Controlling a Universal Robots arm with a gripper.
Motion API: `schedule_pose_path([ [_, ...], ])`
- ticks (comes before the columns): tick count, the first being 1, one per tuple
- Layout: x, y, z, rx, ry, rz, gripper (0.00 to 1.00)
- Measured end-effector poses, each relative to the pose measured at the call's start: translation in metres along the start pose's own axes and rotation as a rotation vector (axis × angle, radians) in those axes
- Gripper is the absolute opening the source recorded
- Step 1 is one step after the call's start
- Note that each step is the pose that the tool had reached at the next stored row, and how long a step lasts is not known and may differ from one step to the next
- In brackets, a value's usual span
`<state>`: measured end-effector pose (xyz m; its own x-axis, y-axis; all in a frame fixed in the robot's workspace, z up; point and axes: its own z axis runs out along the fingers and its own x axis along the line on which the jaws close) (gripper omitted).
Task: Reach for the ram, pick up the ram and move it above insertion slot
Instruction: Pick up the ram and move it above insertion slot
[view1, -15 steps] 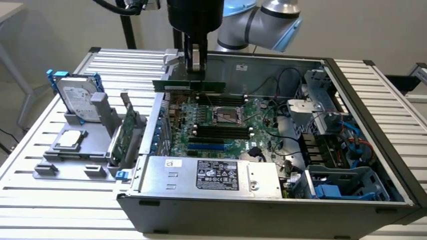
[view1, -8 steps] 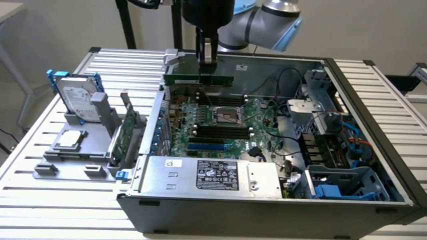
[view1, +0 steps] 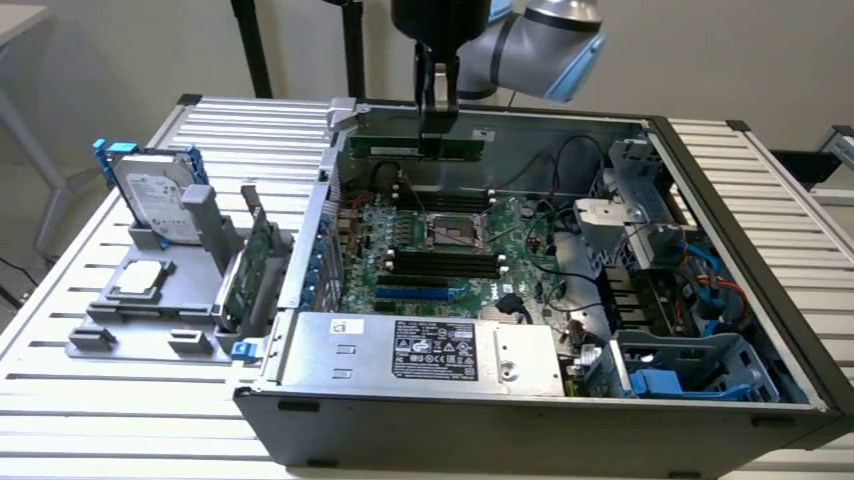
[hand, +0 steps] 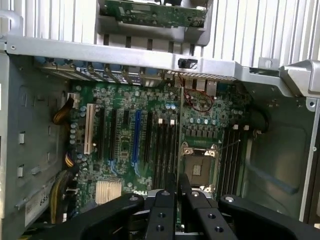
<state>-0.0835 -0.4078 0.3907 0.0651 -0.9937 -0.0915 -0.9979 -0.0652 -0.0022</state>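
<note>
An open computer case (view1: 747, 300) sits on a slatted metal table (view1: 120, 420). Nearest is the boxed power supply (view1: 427, 350), then the green main board (view1: 441, 250) with its dark memory slots (view1: 441, 262). On a grey stand (view1: 174, 300) at the exterior view's left are a hard drive (view1: 158, 200) and an expansion card (view1: 254, 265). Farther back, the claw (view1: 438, 125) hangs over the case's far edge, fingers closed tight on the ram (view1: 427, 148), held level above the board
</note>
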Motion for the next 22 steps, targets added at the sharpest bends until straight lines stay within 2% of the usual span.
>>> schedule_pose_path([
  [6, -0.011, -0.0159, 0.0038, 0.0000, 0.0013, 0.001, 0.14],
  [13, -0.015, -0.0317, 0.0098, 0.0014, 0.0016, 0.016, 0.14],
  [17, -0.016, -0.0375, 0.0134, 0.0026, 0.0017, 0.029, 0.14],
  [22, -0.020, -0.0398, 0.0199, 0.0036, 0.0056, 0.042, 0.14],
])
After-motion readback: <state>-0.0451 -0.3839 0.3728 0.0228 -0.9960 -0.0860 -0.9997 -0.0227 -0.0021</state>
